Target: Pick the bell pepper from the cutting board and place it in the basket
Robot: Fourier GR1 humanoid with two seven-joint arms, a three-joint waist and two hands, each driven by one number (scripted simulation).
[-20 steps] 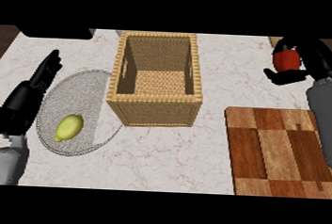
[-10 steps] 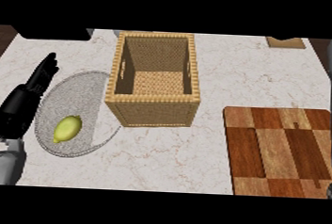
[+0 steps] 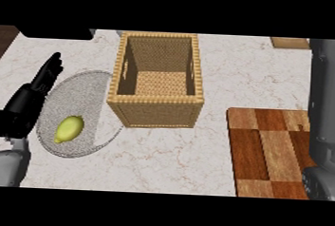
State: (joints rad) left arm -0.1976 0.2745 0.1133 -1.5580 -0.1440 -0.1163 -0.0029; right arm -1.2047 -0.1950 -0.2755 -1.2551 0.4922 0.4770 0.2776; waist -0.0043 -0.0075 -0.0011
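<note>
Grey metal forearm of the right arm is now seen along the right edge, over the brown chequered wooden cutting board – half a second ago less of it was there. Its hand is out of view, so its grip cannot be told. The bell pepper, held a second ago, is not visible; the rectangular woven wicker basket is seen empty – placing is judged still undone. The black left hand rests, fingers straight

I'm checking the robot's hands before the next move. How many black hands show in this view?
1: the left hand at the left edge, fingers straight beside the plate. The right forearm shows at the right edge; its hand is out of view.
</note>
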